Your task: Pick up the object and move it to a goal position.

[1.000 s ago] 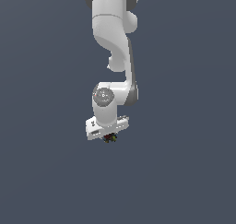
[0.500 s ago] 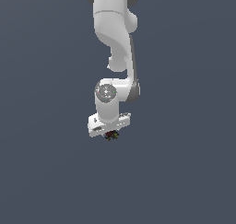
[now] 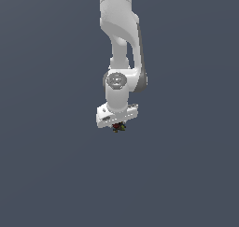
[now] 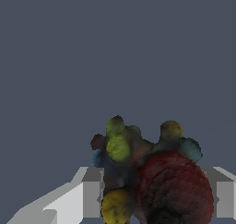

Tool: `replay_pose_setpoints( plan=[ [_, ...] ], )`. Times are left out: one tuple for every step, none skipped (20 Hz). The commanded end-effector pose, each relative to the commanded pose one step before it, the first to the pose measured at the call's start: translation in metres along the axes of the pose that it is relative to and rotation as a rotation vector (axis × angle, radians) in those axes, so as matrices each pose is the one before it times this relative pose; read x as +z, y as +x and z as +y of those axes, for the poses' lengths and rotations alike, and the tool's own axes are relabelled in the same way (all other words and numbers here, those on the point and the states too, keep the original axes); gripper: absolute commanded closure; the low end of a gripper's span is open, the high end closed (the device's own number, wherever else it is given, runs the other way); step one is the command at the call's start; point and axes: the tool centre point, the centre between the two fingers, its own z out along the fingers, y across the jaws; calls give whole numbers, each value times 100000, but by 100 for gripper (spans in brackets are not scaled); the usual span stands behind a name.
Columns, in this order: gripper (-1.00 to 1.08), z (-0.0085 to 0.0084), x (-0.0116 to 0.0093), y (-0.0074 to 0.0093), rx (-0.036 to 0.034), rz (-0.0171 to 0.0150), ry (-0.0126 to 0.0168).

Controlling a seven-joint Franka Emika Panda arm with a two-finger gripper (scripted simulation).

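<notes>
I see the white two-fingered gripper clenched on the small dark lumpy object (speckled red, yellow, blue), hanging beneath the white arm.

A plain, flat, dark grey-blue surface fills the whole exterior view, with no edge, seam or marking to be seen. The wrist view shows the same even grey-blue. Whether it is a floor or a table cannot be told. Nothing visibly rests directly on it.
</notes>
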Motion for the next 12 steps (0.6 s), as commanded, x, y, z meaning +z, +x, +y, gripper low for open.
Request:
replay_pose_setpoints(
  plan=[
    [108,-1542,-844,-1079,-74,123,-45],
    [108,-653,-301,-464,-21,-61,24],
    [108,-655,-346,-479,0,0,0],
    [108,-649,-314,-462,-15,-43,17],
    [108,-621,-329,-450,0,0,0],
    [108,-605,-280,-423,-21,-62,23],
    [108,-570,-302,-411,0,0,0],
    [108,-554,-254,-382,-21,-63,21],
    [108,-521,-278,-368,0,0,0],
    [108,-500,-241,-338,-13,-42,21],
    [108,-467,-252,-320,0,0,0],
    [108,-436,-235,-297,0,0,0]
  ],
)
